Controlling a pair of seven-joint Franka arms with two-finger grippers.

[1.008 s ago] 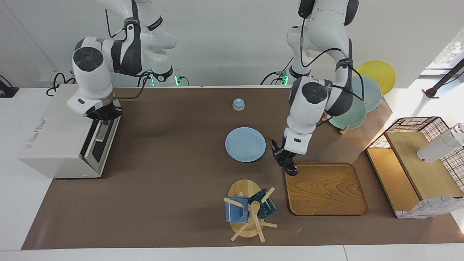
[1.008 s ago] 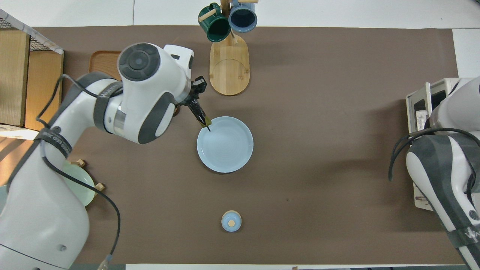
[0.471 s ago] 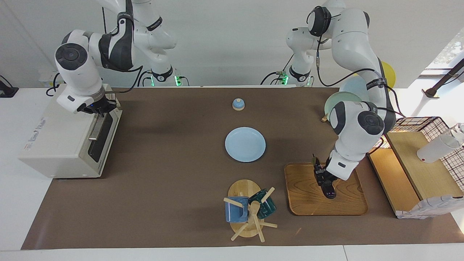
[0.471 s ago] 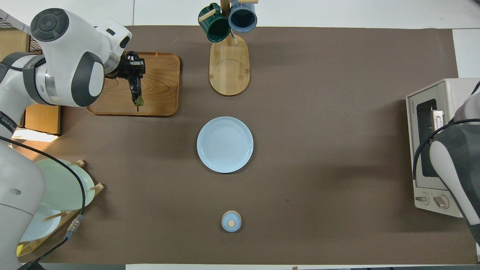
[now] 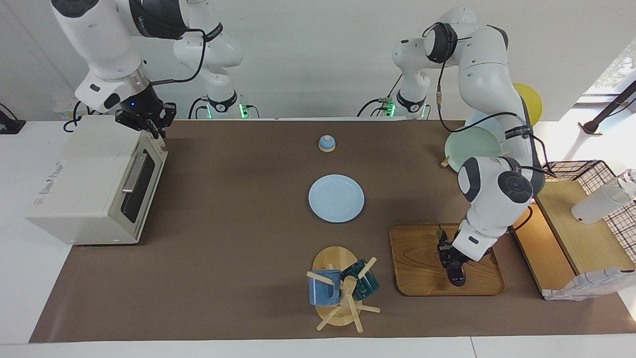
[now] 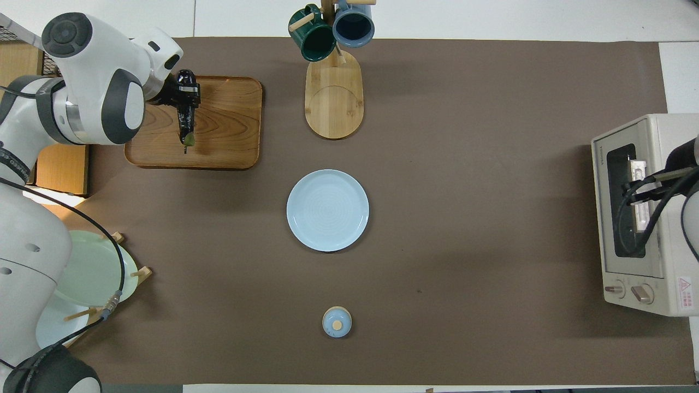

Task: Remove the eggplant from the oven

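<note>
Eggplant (image 5: pixel 453 266): it was out of the oven, low over the wooden tray (image 5: pixel 422 263) at the left arm's end of the counter; whether it touched the wood, I could not tell.
Long axis: it ran toward and away from the robots, green stem tip toward them, blunt end away.
Left end effector (image 5: pixel 451 256): it was pinching the eggplant near the blunt end.
Right end effector (image 5: pixel 149 122): it hung over the top corner of the oven (image 5: pixel 94 184), by the door's upper edge; I cannot tell how its fingers stood.
Oven door: shut, the bar handle on its dark window.
Overhead view only: the stem tip over the tray, plain to see, and the oven's two knobs.
Both views: the right end effector itself.
Blue plate (image 5: pixel 336 198): mid-counter, well apart from the tray.
</note>
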